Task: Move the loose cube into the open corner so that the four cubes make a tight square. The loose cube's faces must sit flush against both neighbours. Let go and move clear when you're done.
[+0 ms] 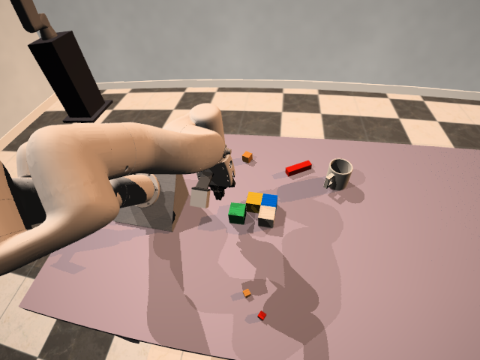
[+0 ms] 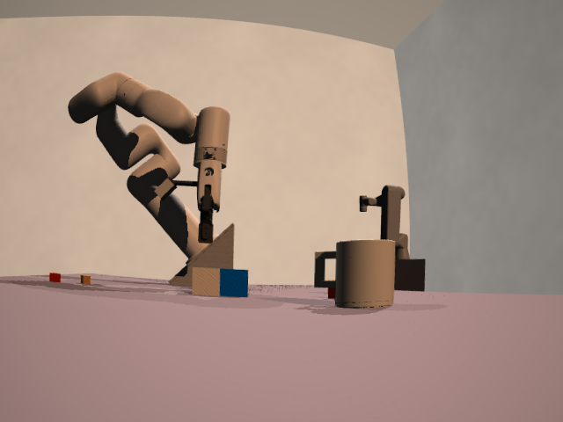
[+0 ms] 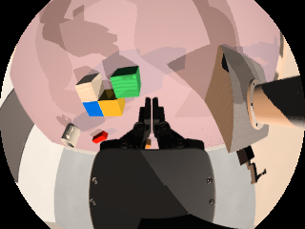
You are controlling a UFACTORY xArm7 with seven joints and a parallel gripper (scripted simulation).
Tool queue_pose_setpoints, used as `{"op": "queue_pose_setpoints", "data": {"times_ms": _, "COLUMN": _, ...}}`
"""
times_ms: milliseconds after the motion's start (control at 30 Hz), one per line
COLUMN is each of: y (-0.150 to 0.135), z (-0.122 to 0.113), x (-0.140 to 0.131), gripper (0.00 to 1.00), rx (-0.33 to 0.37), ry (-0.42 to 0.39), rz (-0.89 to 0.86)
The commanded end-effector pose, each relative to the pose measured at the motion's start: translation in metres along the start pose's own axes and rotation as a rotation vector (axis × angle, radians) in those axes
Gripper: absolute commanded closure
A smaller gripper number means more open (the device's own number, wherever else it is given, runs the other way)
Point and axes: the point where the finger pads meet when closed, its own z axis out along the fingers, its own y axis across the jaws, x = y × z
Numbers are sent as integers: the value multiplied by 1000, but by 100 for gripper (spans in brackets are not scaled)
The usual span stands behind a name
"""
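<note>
Three cubes form an L on the pink mat: yellow, blue and cream. The green loose cube lies by the open corner, in front of the yellow cube's left edge. A dark gap shows between it and the cream cube, and it looks slightly turned. In the wrist view the green cube lies ahead and left of the fingers. My gripper hangs above the mat, left of and behind the cubes. Its fingers are shut together with nothing between them. In the exterior view only the cream and blue cubes show.
A grey mug and a red bar lie behind and to the right of the cubes. A small orange cube lies behind my gripper. A small orange and a small red cube lie near the front. My arm's base block stands to the left.
</note>
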Motion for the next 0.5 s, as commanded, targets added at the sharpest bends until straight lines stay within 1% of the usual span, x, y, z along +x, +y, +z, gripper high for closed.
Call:
{"op": "queue_pose_setpoints", "data": {"times_ms": 0, "y": 5, "z": -3, "x": 0, "gripper": 100, "rx": 6, "ry": -6, "rz": 2}}
{"op": "queue_pose_setpoints", "data": {"times_ms": 467, "y": 5, "z": 2, "x": 0, "gripper": 100, "rx": 6, "ry": -7, "rz": 2}}
